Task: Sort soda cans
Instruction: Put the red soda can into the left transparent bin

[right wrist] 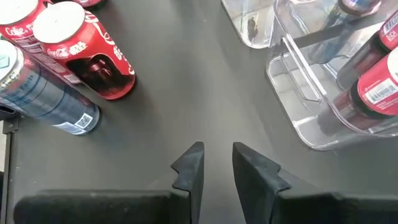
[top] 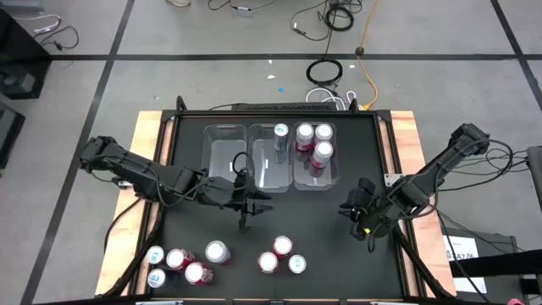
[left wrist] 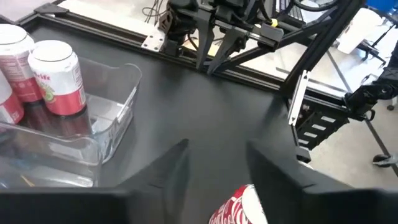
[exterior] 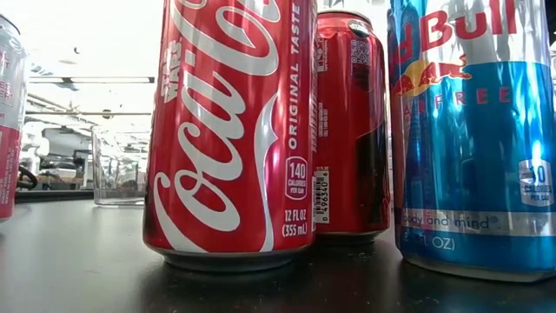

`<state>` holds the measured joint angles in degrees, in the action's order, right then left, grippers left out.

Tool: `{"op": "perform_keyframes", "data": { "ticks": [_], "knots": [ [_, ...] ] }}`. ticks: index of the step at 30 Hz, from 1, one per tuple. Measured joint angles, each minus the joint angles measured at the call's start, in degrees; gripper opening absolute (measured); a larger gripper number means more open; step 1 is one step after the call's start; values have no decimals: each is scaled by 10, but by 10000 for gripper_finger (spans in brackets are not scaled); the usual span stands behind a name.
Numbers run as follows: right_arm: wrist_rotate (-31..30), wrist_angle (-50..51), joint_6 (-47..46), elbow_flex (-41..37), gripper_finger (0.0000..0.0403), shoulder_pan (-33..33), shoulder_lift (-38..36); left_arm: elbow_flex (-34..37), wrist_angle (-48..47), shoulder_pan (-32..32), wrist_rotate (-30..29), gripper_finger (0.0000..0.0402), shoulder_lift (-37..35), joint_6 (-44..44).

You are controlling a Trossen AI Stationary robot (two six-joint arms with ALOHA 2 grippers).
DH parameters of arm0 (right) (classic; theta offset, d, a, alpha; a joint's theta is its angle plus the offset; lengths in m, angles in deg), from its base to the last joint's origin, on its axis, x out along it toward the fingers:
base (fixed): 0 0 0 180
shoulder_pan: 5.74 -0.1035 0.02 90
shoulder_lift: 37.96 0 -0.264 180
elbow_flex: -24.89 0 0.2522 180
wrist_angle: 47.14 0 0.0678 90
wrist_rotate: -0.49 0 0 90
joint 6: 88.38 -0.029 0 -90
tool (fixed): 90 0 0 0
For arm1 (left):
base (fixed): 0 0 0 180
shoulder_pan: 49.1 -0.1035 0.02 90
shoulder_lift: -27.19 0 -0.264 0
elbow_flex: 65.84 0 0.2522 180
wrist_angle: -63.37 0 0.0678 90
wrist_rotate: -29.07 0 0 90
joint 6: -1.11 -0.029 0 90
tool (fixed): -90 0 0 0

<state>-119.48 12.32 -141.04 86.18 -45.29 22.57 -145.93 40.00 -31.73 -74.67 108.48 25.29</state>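
Three clear bins (top: 271, 182) stood at the table's far side: three pink cans (top: 313, 140) in the right bin, one teal can (top: 280, 134) in the middle. Eight cans stood along the near edge, including a Coca-Cola can (exterior: 230, 130). The left gripper (top: 246, 212) hovered mid-table, fingers apart and empty; the right gripper (top: 354, 206) was narrowly open, empty

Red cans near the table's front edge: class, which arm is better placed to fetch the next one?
Probably left. The left claw is open just behind the red cans; the right claw, empty, sits farther off to the side.
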Motion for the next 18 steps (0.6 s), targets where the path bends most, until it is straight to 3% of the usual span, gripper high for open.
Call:
{"op": "perform_keyframes", "data": {
  "ticks": [10, 18],
  "knots": [
    [4, 12, 8, 0, 75, 0, 0, 0, -4, -14, 43, 386, 0, -36],
    [5, 12, -5, 0, 75, 0, 0, 0, -2, -12, 41, 355, 0, 3]
  ]
}}
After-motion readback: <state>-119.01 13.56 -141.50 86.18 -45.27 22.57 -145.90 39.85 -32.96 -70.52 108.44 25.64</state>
